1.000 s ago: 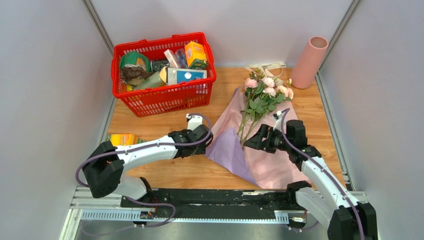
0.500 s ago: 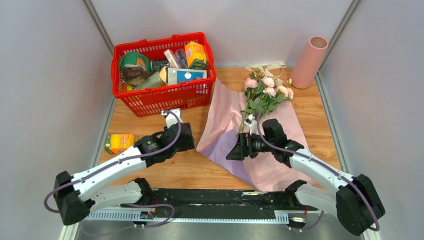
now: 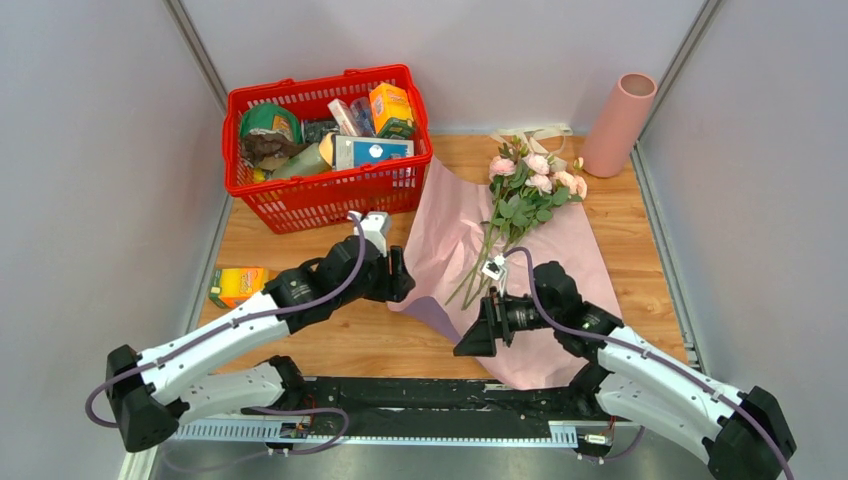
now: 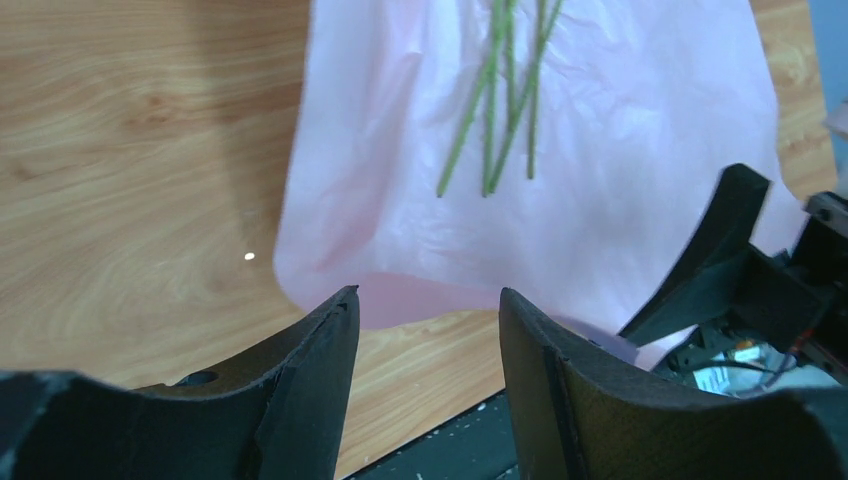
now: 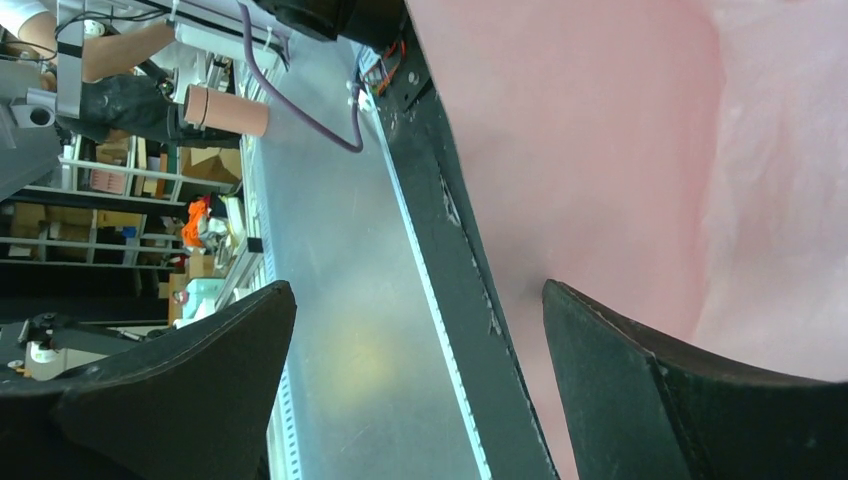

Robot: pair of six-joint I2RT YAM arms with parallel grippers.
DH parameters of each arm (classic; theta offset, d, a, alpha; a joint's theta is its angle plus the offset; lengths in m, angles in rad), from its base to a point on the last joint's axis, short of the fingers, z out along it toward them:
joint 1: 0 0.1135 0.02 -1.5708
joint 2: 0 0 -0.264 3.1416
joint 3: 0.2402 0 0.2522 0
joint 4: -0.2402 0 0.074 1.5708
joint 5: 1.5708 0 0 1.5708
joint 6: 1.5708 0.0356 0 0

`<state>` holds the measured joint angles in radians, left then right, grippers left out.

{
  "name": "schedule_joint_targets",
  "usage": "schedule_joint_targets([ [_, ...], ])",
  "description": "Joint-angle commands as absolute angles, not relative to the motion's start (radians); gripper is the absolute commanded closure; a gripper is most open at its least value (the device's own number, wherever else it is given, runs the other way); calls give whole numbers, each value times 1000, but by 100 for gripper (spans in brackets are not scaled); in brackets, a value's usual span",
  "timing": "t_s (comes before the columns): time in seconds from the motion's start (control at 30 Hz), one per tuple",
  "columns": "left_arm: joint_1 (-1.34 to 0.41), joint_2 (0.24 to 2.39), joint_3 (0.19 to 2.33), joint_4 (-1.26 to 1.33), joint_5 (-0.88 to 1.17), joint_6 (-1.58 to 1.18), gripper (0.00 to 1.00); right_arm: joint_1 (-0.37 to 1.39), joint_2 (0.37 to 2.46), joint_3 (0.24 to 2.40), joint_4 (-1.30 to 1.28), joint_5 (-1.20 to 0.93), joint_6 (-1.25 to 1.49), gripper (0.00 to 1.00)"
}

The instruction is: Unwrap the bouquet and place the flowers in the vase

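Flowers [image 3: 535, 180]: left gripper [image 4: 425, 300], right gripper [image 5: 418, 295] open, seemingly empty.

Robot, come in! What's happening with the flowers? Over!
Left gripper open, empty, by the edge of the paper. Right gripper open, empty. Flowers lie on the unfolded paper, not yet in the vase. Nothing seen blocking the way there.

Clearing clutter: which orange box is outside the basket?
The box on the table by the left arm; the other box stands inside the basket.
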<state>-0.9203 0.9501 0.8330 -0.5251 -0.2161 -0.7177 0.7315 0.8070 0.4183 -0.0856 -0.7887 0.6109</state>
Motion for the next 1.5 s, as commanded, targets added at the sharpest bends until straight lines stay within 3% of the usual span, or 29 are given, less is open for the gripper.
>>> schedule_joint_targets([
  [0.0, -919, 1028, 881, -399, -28, -638, 38, 741, 762, 379, -46, -818, 667, 4],
  [0.27, -919, 1138, 853, -299, 117, -647, 40, 749, 768, 357, -18, -825, 681, 6],
  [0.73, -920, 1081, 833, -273, 77, -718, 41, 808, 838, 308, -9, -789, 667, 12],
  [0.9, -965, 1160, 741, -255, 94, -738, 44, 808, 841, 313, -12, -677, 762, 20],
  [1.07, -1067, 1157, 651, -293, -35, -811, 45, 808, 763, 336, -44, -502, 861, 28],
  [1.2, -1138, 1143, 559, -294, -113, -897, 46, 807, 730, 327, -72, -338, 876, 44],
  [1.47, -1163, 1082, 520, -296, -242, -966, 47, 807, 759, 262, -72, -253, 868, 55],
])
